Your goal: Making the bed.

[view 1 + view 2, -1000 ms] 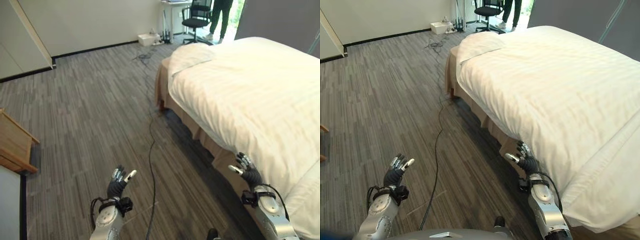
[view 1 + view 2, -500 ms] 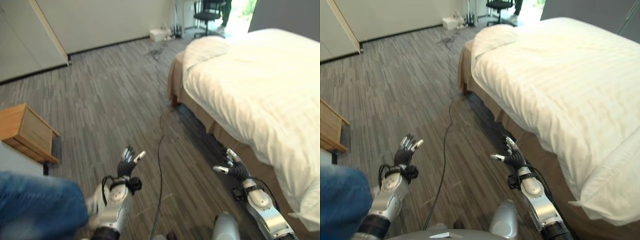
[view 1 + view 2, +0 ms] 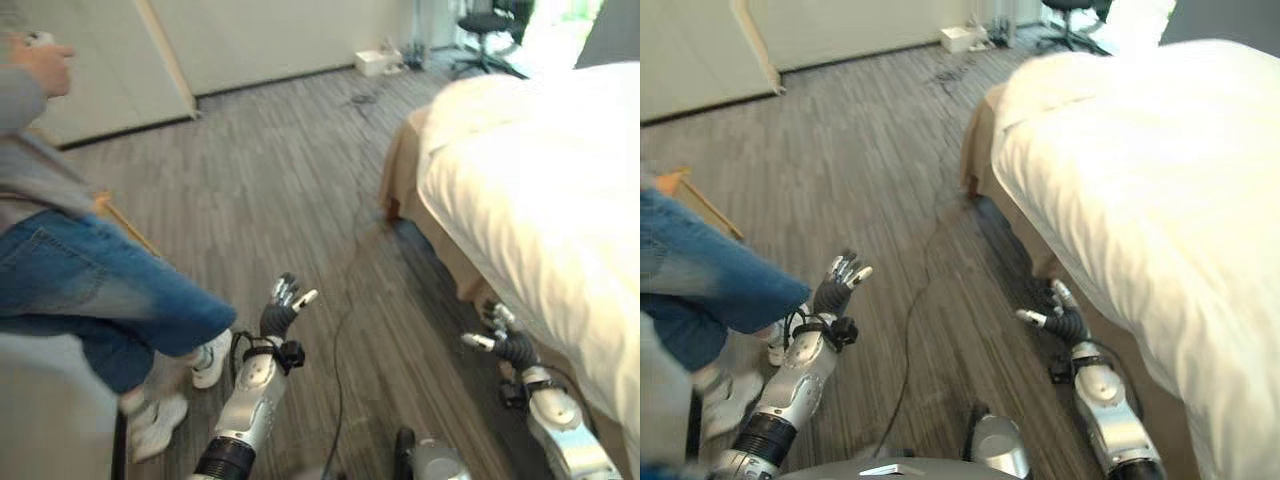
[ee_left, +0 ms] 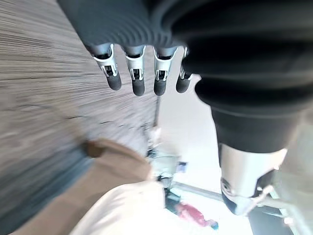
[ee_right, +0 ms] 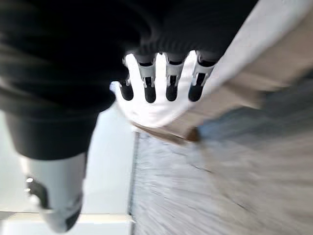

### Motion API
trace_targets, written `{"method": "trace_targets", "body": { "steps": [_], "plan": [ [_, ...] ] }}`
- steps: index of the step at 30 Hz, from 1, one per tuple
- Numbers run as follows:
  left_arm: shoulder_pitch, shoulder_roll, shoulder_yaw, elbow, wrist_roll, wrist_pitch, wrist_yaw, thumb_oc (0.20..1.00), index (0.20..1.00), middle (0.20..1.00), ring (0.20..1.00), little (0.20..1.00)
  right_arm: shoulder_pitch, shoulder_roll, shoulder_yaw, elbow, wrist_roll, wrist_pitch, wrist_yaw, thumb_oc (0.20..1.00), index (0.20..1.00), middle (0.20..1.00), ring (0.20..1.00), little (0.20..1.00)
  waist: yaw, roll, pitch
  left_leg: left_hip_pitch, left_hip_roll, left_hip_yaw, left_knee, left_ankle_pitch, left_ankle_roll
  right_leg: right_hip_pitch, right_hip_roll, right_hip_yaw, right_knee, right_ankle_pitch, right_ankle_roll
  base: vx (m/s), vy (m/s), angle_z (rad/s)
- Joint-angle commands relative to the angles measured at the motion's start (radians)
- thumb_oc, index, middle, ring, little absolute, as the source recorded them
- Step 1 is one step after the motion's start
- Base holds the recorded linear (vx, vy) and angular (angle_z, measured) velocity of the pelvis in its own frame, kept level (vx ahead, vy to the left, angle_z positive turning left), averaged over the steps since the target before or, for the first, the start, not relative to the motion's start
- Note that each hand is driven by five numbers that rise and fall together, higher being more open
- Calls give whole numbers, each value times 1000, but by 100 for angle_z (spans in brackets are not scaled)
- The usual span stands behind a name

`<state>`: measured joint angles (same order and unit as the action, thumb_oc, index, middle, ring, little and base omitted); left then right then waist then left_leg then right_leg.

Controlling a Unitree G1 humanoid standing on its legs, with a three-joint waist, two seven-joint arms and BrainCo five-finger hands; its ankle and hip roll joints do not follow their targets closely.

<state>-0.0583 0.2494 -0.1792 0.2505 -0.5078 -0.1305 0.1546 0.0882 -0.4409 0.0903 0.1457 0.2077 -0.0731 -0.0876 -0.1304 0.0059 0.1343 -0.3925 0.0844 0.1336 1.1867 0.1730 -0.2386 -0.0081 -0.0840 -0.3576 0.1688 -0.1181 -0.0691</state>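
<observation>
Silver left hand (image 3: 279,318) raised, fingers straight — empty.

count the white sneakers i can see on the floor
2: one sneaker under the person's jeans leg, beside the left hand; the other sneaker nearer the robot, partly blurred.

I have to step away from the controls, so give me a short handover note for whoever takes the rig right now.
Left hand: open, empty, raised over the floor.
Right hand: open, empty, beside the bed's edge, not touching it.
Bed lies to the robot's right; white duvet spread over it, tan bed skirt showing below.
A person in jeans is close on the left.
Done: duvet looks spread. Left: nothing is held; any tidying remains.
</observation>
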Motion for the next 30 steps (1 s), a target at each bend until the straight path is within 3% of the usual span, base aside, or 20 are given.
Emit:
{"method": "trace_targets", "body": {
  "steps": [1,2,5,6,9,11,14,15,16,17,18,20,22,23,25,26,28,29,30],
  "plan": [
    [-62,47,4,-25,-38,-61,10,1000,1000,1000,1000,1000,-53,-6,57,-55,42,-59,-36,1000,1000,1000,1000,1000,12,-52,-3,278,32,121,-387,-45,81,28,19,30,-191,176,77,386,13,-113],
    [-67,52,1,-19,-38,-62,3,1000,1000,1000,1000,1000,-55,-4,61,-62,56,-69,-32,1000,1000,1000,1000,1000,24,-55,0,216,73,140,-489,-59,97,54,27,53,-195,163,85,569,41,-90],
    [-88,61,-12,14,-30,-66,0,1000,1000,1000,1000,1000,-40,2,64,-59,33,-74,-25,1000,1000,1000,1000,1000,24,-40,-4,212,112,165,-806,-93,140,95,23,108,-171,106,116,564,201,-57],
    [-96,63,-6,23,-17,-71,4,1000,1000,1000,1000,1000,-36,4,70,-53,19,-78,-24,1000,1000,1000,1000,1000,24,-23,-2,200,128,146,-971,-45,131,121,32,134,-166,73,129,559,257,-39],
    [-86,56,4,18,-16,-85,13,1000,1000,1000,1000,1000,-22,5,67,-42,-2,-74,-18,1000,1000,1000,1000,1000,28,-1,-6,218,176,97,-1221,67,92,168,21,204,-161,32,145,558,308,-71],
    [-64,59,27,6,-18,-93,16,1000,1000,1000,1000,1000,-18,-5,54,-39,-12,-76,-18,1000,1000,1000,1000,1000,39,7,-15,178,226,43,-1265,99,61,204,-17,254,-147,3,164,629,346,-101],
    [-20,76,67,16,-8,-91,18,1000,1000,1000,1000,1000,-9,0,41,-27,-16,-69,-12,1000,1000,1000,1000,1000,58,13,-33,199,274,37,-1239,148,27,260,-56,313,-135,-38,187,589,337,-93],
    [-12,81,79,14,-11,-85,12,1000,1000,1000,1000,1000,3,9,29,-30,-7,-67,-5,1000,1000,1000,1000,1000,55,17,-45,199,272,63,-1207,124,36,279,-73,314,-134,-51,200,585,413,-65],
    [-4,86,79,14,-9,-82,7,1000,1000,1000,1000,1000,13,15,22,-28,-14,-59,-4,1000,1000,1000,1000,1000,60,13,-52,184,257,75,-1160,107,45,287,-104,316,-103,-38,214,576,448,-53],
    [4,94,79,24,-5,-79,5,1000,1000,1000,1000,1000,17,24,22,-31,-22,-52,-1,1000,1000,1000,1000,1000,60,1,-59,161,232,86,-1097,55,73,272,-145,326,-41,-3,230,505,406,-30],
    [5,94,76,25,-5,-79,10,1000,1000,1000,1000,1000,15,31,26,-31,-31,-49,-3,1000,1000,1000,1000,1000,61,-4,-55,176,220,101,-1079,33,95,232,-177,321,55,49,234,447,425,-17],
    [-10,102,75,22,-8,-76,26,1000,1000,1000,1000,1000,-10,54,36,-37,0,-49,-13,1000,1000,1000,1000,1000,63,-9,-45,219,174,173,-1074,-21,155,120,-235,348,260,286,213,423,479,-53],
    [-11,116,83,19,9,-70,37,1000,1000,1000,1000,1000,-43,72,65,-27,37,-52,-2,1000,1000,1000,1000,1000,52,-2,-13,305,115,212,-1097,-67,197,15,-291,286,371,375,205,397,496,-41],
    [-6,125,95,15,16,-68,41,1000,1000,1000,1000,1000,-48,75,74,-25,37,-45,-1,1000,1000,1000,1000,1000,39,3,-1,342,98,219,-1122,-77,206,-39,-289,269,399,360,202,424,462,-30],
    [3,134,109,20,12,-63,32,1000,1000,1000,1000,1000,-43,74,78,-39,65,-47,24,1000,1000,1000,1000,1000,7,14,18,406,77,242,-1173,-90,209,-133,-239,202,380,279,199,407,371,-17],
    [4,135,114,35,16,-61,26,1000,1000,1000,1000,1000,-37,75,77,-38,85,-50,38,1000,1000,1000,1000,1000,0,14,21,441,60,266,-1205,-99,205,-164,-221,107,335,228,195,346,269,-26],
    [16,130,117,28,28,-52,12,1000,1000,1000,1000,1000,-15,69,68,-35,84,-48,44,1000,1000,1000,1000,1000,-4,6,17,489,28,262,-1241,-133,191,-144,-194,-13,214,151,206,364,174,-30],
    [31,117,109,16,35,-47,-4,1000,1000,1000,1000,1000,2,67,60,-27,87,-47,45,1000,1000,1000,1000,1000,-18,5,12,501,26,252,-1241,-144,181,-125,-129,-8,94,130,198,305,17,6],
    [31,113,107,19,50,-50,-8,1000,1000,1000,1000,1000,10,61,58,-22,81,-46,50,1000,1000,1000,1000,1000,-13,-2,9,504,23,249,-1236,-150,177,-94,-105,-5,14,132,196,186,-58,20]
  ]
}}
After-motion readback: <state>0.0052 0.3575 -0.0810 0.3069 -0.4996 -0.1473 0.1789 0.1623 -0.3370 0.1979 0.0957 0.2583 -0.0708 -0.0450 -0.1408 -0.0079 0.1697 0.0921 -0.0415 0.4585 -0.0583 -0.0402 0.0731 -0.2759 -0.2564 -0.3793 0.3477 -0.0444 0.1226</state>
